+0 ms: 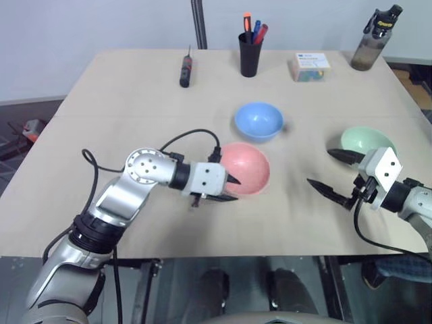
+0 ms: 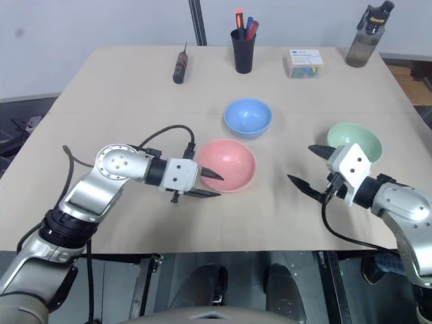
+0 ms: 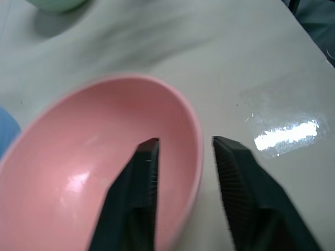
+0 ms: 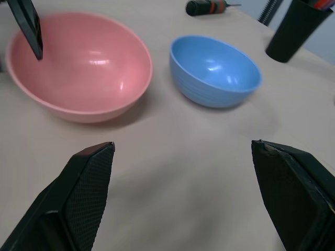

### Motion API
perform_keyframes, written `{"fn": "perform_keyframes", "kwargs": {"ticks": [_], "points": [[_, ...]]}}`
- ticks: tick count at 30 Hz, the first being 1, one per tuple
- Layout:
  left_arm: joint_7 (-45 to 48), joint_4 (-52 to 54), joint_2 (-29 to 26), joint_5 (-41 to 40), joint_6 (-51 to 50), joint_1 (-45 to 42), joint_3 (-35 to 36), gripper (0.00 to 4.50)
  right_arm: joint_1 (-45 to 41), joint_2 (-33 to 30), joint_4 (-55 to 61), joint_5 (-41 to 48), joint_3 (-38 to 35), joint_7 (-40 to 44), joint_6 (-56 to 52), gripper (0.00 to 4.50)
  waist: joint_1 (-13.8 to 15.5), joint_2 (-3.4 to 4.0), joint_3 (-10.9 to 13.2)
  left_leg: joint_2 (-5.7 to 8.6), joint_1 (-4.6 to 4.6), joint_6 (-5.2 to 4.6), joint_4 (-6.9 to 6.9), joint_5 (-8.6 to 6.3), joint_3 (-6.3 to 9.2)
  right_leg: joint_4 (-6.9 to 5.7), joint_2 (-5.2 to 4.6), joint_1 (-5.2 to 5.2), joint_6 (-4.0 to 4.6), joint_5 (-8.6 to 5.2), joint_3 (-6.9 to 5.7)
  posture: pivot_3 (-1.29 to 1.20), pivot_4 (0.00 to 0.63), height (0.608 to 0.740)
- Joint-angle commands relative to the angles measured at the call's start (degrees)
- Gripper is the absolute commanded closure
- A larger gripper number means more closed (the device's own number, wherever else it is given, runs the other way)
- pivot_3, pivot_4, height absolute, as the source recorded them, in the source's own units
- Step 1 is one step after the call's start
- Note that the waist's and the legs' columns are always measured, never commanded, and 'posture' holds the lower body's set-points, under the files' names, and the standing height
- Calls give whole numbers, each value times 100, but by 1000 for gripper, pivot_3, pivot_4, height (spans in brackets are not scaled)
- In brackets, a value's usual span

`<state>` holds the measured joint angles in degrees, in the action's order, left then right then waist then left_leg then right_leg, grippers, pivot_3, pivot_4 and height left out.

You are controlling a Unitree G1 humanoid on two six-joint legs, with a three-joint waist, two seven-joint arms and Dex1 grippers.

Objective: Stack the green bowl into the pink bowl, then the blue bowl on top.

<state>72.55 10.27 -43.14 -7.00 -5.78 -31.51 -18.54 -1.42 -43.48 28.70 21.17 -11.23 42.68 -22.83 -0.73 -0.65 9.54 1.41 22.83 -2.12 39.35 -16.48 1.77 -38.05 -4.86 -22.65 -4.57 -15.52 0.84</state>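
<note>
Green bowl (image 1: pixel 366 141), pink bowl (image 1: pixel 244 168) and blue bowl (image 1: pixel 258 121) each sit apart and empty on the counter (image 1: pixel 135 108), so neither stacking step has been done. The left gripper (image 3: pixel 184 147) straddles the pink bowl's near rim, one finger inside the bowl and the other outside it, the jaws parted with the rim between them and still opening. The right gripper (image 1: pixel 332 169) hangs with its fingers spread wide and empty; the green bowl sits just behind it, while the pink and blue bowls lie ahead of its fingertips. The blue bowl rests beyond the pink one, away from both grippers. By these pictures, the whole job remains: the green bowl must go into the pink, then the blue on top.
</note>
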Motion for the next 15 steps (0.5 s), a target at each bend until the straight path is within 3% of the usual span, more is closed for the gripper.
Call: {"fn": "perform_keyframes", "kwargs": {"ticks": [1,3,7,10,15], "points": [[-122,7,74,-236,-91,-119,354,1094,-191,-53,-147,-395,67,-316,-30,130,2,0,0,0,0,0,0,0,0,0,0,0,0,0,0,0,150,740],[-361,29,38,-298,-438,-115,624,397,-282,-127,-256,-656,144,-553,-344,130,3,0,0,0,1,0,0,0,0,0,-1,0,0,0,0,0,150,740],[-465,137,-10,-1131,-1143,71,1400,397,-646,-197,-720,-952,291,-760,-663,130,-17,0,0,0,1,1,0,1,1,-1,0,-1,0,0,0,0,150,740],[-887,147,323,-1626,-1063,342,2093,397,-905,-249,-1164,-1266,516,-799,-607,130,-12,2,-1,-3,-2,1,-1,1,-1,-1,0,-3,0,0,3,0,150,740],[-1222,251,352,-1803,-1097,923,2586,397,-1483,-121,-2062,-1535,813,-847,-641,130,-13,2,-1,-2,-2,2,-2,1,-5,0,-3,-4,0,0,5,0,150,740]]}}
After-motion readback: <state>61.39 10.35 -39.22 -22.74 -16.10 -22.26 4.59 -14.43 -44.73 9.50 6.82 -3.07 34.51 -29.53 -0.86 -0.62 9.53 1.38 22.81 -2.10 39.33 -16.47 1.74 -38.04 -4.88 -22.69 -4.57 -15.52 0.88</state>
